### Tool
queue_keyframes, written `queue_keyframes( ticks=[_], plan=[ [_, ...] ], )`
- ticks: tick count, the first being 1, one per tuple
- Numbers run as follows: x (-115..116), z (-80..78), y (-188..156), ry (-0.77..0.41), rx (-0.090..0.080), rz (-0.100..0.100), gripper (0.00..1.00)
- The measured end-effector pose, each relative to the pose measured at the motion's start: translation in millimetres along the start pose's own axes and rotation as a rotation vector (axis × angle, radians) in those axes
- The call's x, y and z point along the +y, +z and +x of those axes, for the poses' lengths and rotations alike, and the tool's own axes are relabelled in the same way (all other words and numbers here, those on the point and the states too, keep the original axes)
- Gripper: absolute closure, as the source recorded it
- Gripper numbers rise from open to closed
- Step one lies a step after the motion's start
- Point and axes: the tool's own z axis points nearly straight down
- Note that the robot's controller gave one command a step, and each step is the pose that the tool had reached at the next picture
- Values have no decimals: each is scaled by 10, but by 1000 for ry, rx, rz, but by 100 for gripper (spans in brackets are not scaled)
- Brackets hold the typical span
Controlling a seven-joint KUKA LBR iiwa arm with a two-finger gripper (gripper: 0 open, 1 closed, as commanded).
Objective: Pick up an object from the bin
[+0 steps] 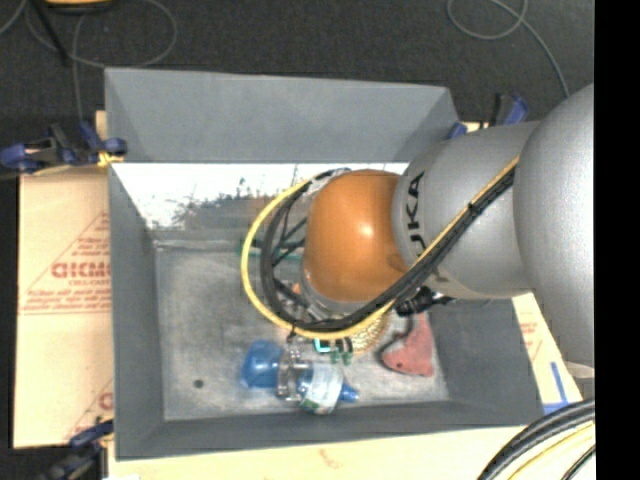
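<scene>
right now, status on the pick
Gripper down across the middle of a blue bottle with a pale label. Hold unconfirmed. Red piece apart, not in the way.

- one grey metal bin [135, 298].
- one blue bottle, at about 7 o'clock on the bin floor.
- its pale labelled part with a blue end, at about 6 o'clock.
- one red flat thing [412, 353], at about 4 o'clock, its upper edge under the arm [480, 218].
- a golden mesh-like thing beside the red one and something green behind the cables also show; whatever lies beneath the arm is hidden.
</scene>
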Motion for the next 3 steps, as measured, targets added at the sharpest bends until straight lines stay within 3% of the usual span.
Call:
queue_keyframes(
  ticks=[1, 2, 3],
  plan=[
    [-3, -20, -39, 3, -7, -1, 0],
    [99, -10, 293, 74, -13, -2, 0],
    [116, 8, 447, 93, -6, -2, 0]
  ],
)
